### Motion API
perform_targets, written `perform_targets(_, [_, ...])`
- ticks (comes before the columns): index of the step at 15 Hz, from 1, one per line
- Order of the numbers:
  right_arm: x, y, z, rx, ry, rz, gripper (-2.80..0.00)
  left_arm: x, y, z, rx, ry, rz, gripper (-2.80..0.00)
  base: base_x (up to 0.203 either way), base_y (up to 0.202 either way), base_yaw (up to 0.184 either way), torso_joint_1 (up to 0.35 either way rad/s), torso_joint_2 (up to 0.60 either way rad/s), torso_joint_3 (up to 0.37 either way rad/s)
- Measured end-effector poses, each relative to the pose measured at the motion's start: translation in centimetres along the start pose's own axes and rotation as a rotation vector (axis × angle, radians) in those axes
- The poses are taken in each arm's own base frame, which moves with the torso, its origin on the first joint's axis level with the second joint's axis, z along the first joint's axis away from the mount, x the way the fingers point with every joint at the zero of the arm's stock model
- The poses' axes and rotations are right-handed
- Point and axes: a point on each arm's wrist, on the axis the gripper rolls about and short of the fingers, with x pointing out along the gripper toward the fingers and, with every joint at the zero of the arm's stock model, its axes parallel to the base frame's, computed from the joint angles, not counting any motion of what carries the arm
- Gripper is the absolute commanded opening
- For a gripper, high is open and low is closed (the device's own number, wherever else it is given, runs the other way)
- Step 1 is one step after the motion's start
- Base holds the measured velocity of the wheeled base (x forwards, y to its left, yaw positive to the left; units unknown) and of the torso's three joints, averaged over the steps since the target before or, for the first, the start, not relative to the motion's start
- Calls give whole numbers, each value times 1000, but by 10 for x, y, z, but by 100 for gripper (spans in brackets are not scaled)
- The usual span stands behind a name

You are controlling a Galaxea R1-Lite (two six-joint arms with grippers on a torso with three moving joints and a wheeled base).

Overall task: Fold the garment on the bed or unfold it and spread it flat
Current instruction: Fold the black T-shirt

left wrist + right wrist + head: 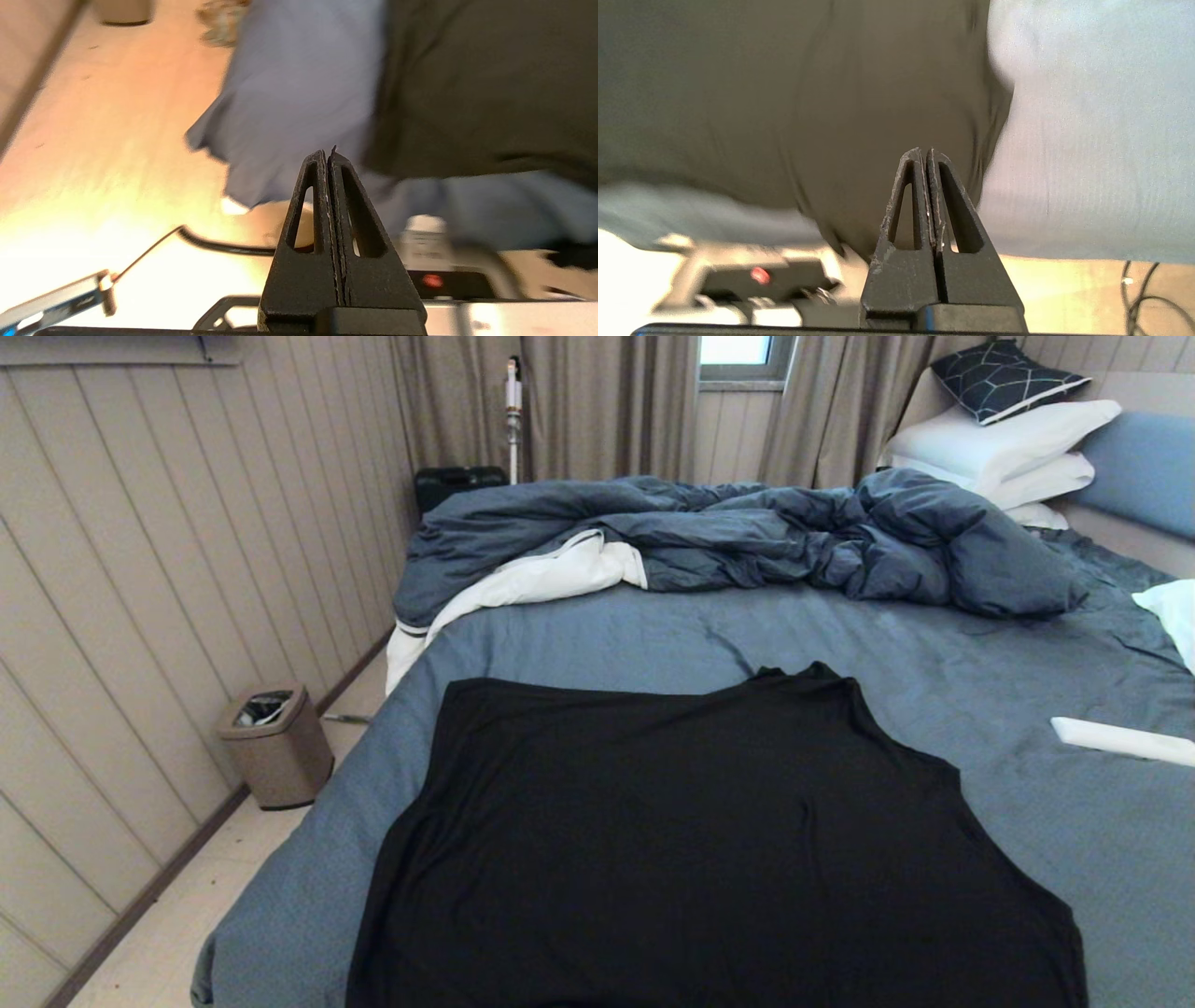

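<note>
My left gripper (328,156) hangs low off the near left corner of the bed (299,93), fingers pressed together on nothing. My right gripper (924,155) sits off the near edge, its fingers likewise closed and empty, with the black T-shirt (784,102) just beyond.

The T-shirt (709,849) lies spread flat on the slate-blue sheet (1027,672), plain side up, its long axis running left to right; its nearest edge is cut off from my head view. Which end is the collar I cannot tell.

Farther off lies the rumpled dark blue duvet (747,532), then white pillows (999,448) topped by a patterned cushion (1004,375). A bin (277,747) stands by the panelled wall; curtains (597,406) close the room.
</note>
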Motion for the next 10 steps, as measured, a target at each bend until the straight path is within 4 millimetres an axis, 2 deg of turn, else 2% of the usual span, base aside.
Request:
perform_targets(2, [-1,0,-52,-45,-1,3,-280,9,5,-26,-2,-4,77,-280,0,0,0,0,0,0])
perform_targets(5, [20,-4,-94,-79,-31,5,-280,25,8,-40,51,-87,126,-280,0,0,0,0,0,0])
perform_targets(7, [39,-7,-111,-114,-110,18,-280,31,7,-49,70,-113,198,-280,0,0,0,0,0,0])
perform_targets(10, [45,-8,-111,-139,-252,46,-280,37,8,-60,77,-160,232,-280,0,0,0,0,0,0])
